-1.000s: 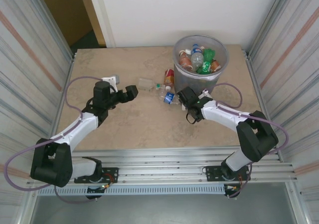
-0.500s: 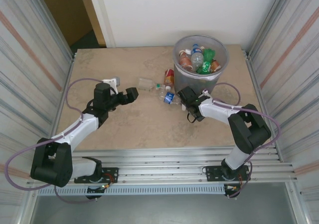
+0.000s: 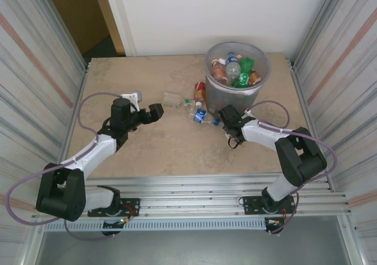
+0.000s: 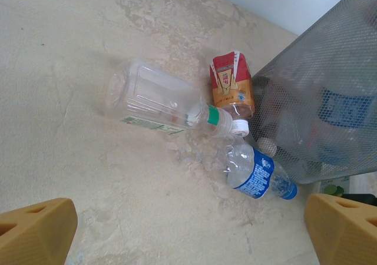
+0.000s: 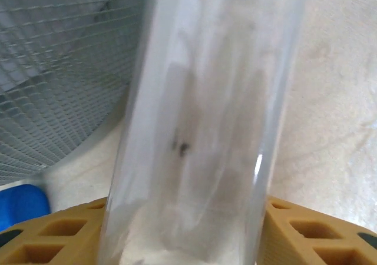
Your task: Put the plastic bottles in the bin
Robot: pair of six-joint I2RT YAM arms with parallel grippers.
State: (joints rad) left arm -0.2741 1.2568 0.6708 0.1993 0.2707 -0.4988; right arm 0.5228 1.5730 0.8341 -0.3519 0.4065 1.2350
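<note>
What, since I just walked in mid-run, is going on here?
Two arms are filling the bin with plastic bottles; several are already inside. The right gripper, by the bin's base, is closing on a clear bottle. The left gripper hovers open over the table, facing a green-ringed bottle, a red-labelled bottle and a blue-labelled bottle.

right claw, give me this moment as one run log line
right claw closing on clear bottle by bin | left claw open, empty | loose on table: red-labelled bottle, blue-labelled bottle, green-collared bottle
</note>
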